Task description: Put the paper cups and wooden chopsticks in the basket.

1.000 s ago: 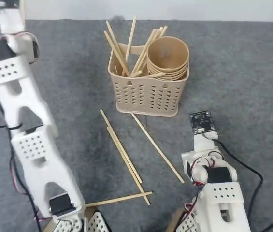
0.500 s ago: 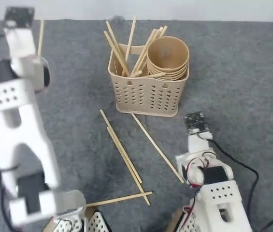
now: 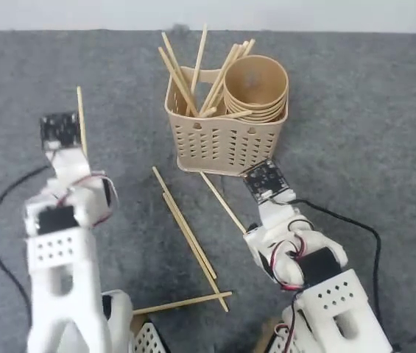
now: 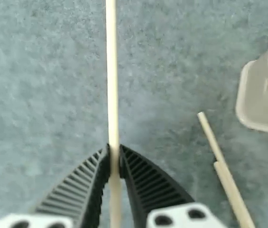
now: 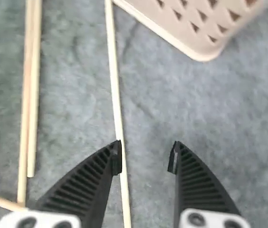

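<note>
Loose stick [image 5: 115,85] lies on the mat [image 5: 209,118] w/ its long axis running straight out ahead of the R gripper [image 5: 145,156], far end by the basket [image 5: 190,28] base. It is not centred in the gap but sits at the inner edge of one fingertip, the other finger well clear of it. R jaws are parted about halfway, holding nothing. Whether that tip touches the stick or hangs above it I can't tell. As I judge it, the coming grab turns on a small sideways shift to get the stick between both pads, then a drop and a squeeze across its width. R arm is plainly the nearer one. A pair [image 5: 32,71] of sticks lies outside that same finger, approx parallel, out of the gap. L gripper [image 4: 113,149] is clamped on a held stick [image 4: 110,71] — jaws nearly closed, stick pinched at the tips and pointing ahead along the fingers. Basket already holds the cups [image 3: 255,84] and more sticks [image 3: 180,81].
</note>
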Controlling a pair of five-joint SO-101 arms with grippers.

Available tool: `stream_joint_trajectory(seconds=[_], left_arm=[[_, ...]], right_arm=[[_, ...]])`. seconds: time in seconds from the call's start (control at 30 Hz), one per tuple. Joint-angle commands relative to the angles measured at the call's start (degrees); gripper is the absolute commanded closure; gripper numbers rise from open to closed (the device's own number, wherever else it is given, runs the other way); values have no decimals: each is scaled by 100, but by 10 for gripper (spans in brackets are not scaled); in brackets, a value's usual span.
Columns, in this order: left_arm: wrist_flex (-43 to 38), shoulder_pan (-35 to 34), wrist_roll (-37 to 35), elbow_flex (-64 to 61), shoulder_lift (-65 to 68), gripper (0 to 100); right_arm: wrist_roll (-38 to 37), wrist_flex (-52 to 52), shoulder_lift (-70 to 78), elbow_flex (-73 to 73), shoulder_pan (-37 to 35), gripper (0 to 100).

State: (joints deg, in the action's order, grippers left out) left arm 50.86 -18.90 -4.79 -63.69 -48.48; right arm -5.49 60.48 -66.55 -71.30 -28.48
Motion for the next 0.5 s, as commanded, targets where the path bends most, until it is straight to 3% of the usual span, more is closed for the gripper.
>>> stream_joint_trajectory(seconds=[0.0, 0.17, 0.47], left_arm=[[-747, 316, -862, -734, -475, 988], [-1670, 185, -1319, -1288, -835, 988], [-1758, 149, -1327, -1780, -1705, 988]], right_arm=[[-70, -365, 488, 360, -198, 824], [-62, -1244, 1763, 369, -497, 824], [-79, -3407, 4075, 431, -655, 906]])
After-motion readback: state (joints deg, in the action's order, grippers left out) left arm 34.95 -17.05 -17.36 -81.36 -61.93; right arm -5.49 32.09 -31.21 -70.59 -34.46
